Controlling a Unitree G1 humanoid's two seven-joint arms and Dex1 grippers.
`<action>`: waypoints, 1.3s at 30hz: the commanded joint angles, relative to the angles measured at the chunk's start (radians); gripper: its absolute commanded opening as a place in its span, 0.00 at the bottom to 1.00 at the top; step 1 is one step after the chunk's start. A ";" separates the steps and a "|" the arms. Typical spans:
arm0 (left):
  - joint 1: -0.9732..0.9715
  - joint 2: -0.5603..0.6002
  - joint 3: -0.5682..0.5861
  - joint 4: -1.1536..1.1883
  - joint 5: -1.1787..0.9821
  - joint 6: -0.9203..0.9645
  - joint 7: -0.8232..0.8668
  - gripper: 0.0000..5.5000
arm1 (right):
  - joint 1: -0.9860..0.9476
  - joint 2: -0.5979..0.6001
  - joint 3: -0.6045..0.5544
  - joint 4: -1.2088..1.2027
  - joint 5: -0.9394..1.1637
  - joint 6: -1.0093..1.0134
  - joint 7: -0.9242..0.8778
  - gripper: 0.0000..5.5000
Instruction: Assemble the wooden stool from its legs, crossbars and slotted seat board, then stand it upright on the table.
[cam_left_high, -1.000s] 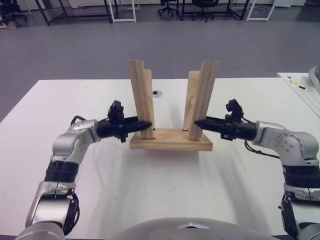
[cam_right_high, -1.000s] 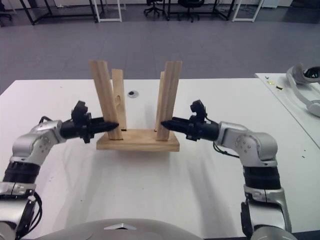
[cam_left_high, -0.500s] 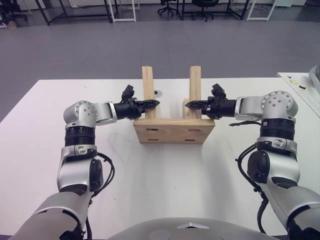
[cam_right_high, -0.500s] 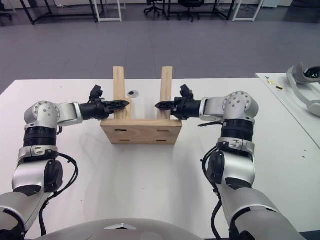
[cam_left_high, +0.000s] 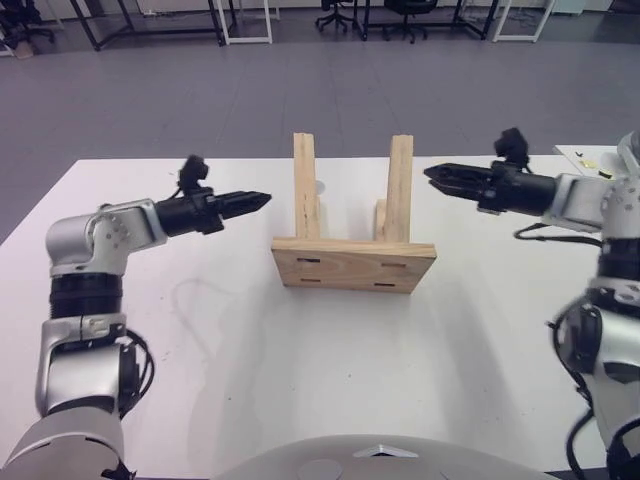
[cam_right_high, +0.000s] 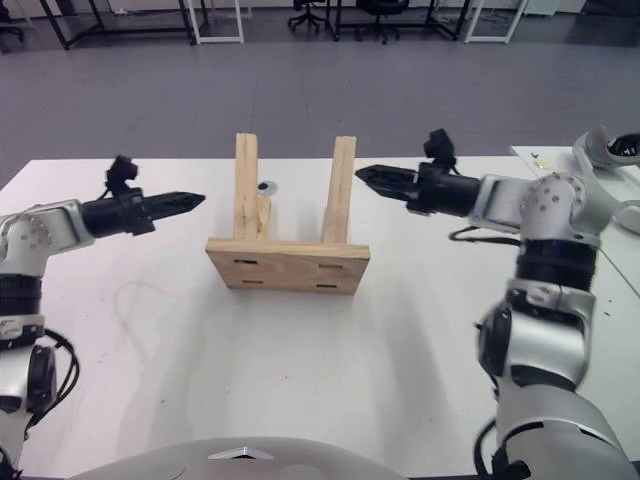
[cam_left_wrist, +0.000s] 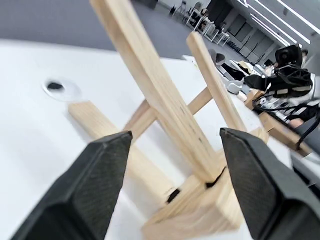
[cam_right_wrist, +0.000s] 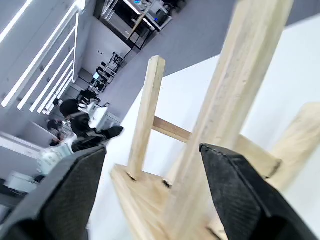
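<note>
So on the left, the left end effector (cam_left_high: 258, 199) hangs over the desk (cam_left_high: 300, 380), a bit left of the stool and not touching it. Its fingers are spread apart with nothing in between, so it's released.

In the middle, the stool (cam_left_high: 352, 265) is put together but lying on its side. The seat board (cam_left_high: 300, 262) stands on one edge with its slotted face toward the near side, and the legs (cam_left_high: 305, 185) point toward the far side.

On the right, the right end effector (cam_left_high: 432, 173) sits just right of the upper right leg, also spread apart and holding nothing.

What could go wrong, imo: it isn't upright yet and still needs another quarter turn onto its feet. If the two sides grab at different heights or one pushes harder, the stool could twist or skid across the desk instead of rolling over. The legs look like they're only pushed into the slots, so levering on a leg tip might work one loose. It could also flop back if it's let go too early.

Versus a second ago: back then it was upside down, seat board held above the desk, legs straight up, and both end effectors at the leg bases. Half a second ago it was already on its side with both on the legs. Now it's still on its side and both arms have let go and pulled out wide
</note>
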 joint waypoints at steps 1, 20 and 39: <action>0.166 0.115 -0.049 0.079 0.220 -0.568 -0.236 0.59 | 0.275 -0.256 0.214 -0.106 -0.270 -0.527 0.333 0.64; -0.006 -0.107 -0.315 0.494 0.492 -1.247 -0.428 0.59 | 0.239 -0.036 0.473 -0.009 -0.620 -1.079 0.374 0.64; -0.088 -0.199 -0.212 0.201 0.240 -0.659 -0.373 0.25 | 0.165 0.042 0.295 -0.241 -0.247 -0.541 0.383 0.32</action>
